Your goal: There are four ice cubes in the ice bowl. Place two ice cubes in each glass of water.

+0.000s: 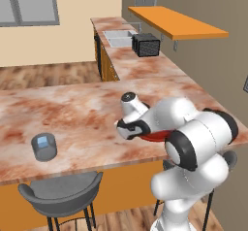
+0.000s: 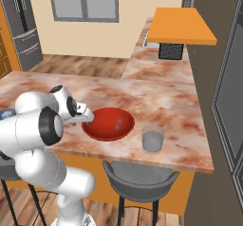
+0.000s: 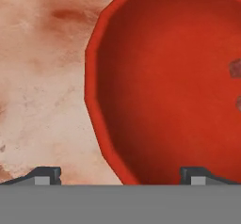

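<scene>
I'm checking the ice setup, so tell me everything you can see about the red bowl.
The ice bowl is a wide, shallow, bright red round bowl with a faceted rim, sitting upright on the marbled counter near its front edge. Two small pale ice cubes lie inside, right of centre. The gripper hangs open at its left rim, one fingertip over the bowl, one over the counter. A grey glass stands apart to its right.

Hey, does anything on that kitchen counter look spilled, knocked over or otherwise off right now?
Nothing stands out. The red ice bowl sits flat on the marble counter, both glasses stand upright, and no spill shows. The claw hangs open at the bowl's rim.
</scene>
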